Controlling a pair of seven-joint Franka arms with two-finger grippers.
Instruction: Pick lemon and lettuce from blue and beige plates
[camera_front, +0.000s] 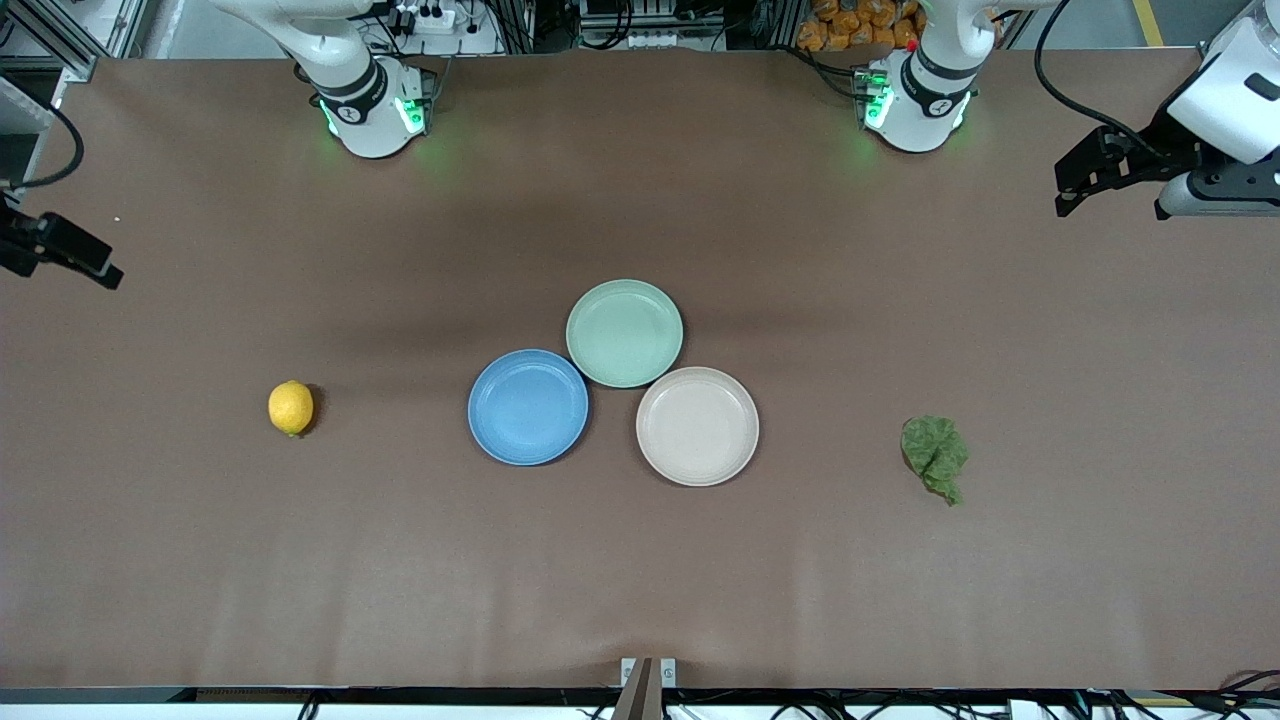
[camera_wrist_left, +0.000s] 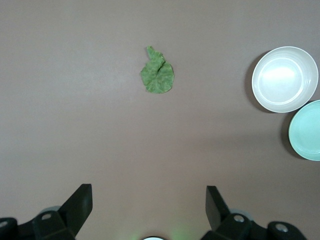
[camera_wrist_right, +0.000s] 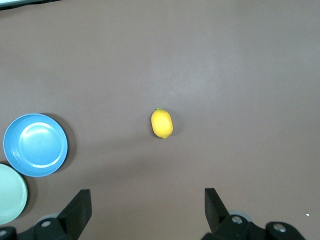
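The lemon (camera_front: 291, 407) lies on the bare table toward the right arm's end, apart from the plates; it also shows in the right wrist view (camera_wrist_right: 162, 123). The lettuce (camera_front: 935, 455) lies on the bare table toward the left arm's end and shows in the left wrist view (camera_wrist_left: 157, 75). The blue plate (camera_front: 528, 407) and the beige plate (camera_front: 697, 426) sit empty at the middle. My left gripper (camera_wrist_left: 149, 200) is open and empty, high over the left arm's end (camera_front: 1110, 190). My right gripper (camera_wrist_right: 147, 200) is open and empty, high over the right arm's end (camera_front: 90, 265).
A pale mint-green plate (camera_front: 624, 333) sits empty, touching the blue and beige plates and farther from the front camera than both. The two arm bases stand along the table's edge farthest from the front camera. Brown tabletop lies around the lemon and the lettuce.
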